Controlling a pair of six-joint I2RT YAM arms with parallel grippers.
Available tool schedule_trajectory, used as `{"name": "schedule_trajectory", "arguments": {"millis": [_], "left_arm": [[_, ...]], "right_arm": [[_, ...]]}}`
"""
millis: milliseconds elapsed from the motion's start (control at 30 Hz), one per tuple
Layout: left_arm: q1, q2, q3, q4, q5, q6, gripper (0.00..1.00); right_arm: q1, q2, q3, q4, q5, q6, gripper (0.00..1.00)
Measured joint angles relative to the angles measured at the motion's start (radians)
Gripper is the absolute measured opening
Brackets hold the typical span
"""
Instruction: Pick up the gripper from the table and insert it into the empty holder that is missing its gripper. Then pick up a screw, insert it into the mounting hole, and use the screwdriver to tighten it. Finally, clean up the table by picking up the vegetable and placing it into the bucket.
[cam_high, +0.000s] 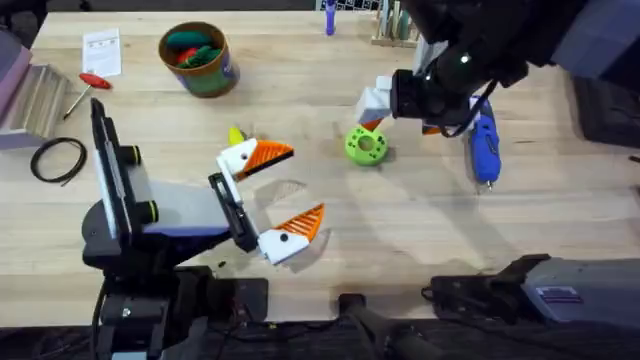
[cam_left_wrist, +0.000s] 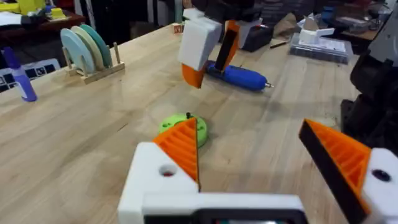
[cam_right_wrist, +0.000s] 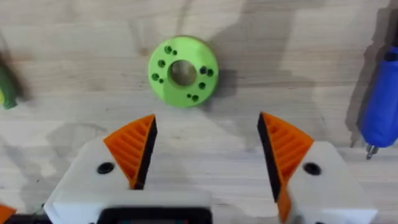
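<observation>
The bucket stands far left, its blue label unreadable. The left gripper gapes empty beside the vegetable. The right gripper hangs spread above a green disc; the screwdriver lies rightmost.

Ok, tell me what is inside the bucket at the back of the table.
The bucket holds red and green toy pieces, piled near its tan-orange rim. Whatever lies under them, and the bucket's bottom, is covered, so I cannot tell what else is in there.
</observation>
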Motion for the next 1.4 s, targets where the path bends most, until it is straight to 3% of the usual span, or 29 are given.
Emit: {"name": "schedule_trajectory", "arguments": {"millis": [733, 1400], "left_arm": [[0.000, 0.000, 0.000, 0.000, 0.000, 0.000, 0.985], [0.000, 0.000, 0.000, 0.000, 0.002, 0.000, 0.986]], "right_arm": [[-0.001, 0.226, 0.000, 0.092, 0.058, 0.017, 0.864], [-0.025, 0.230, -0.029, 0.178, 0.050, 0.018, 0.775]]}}
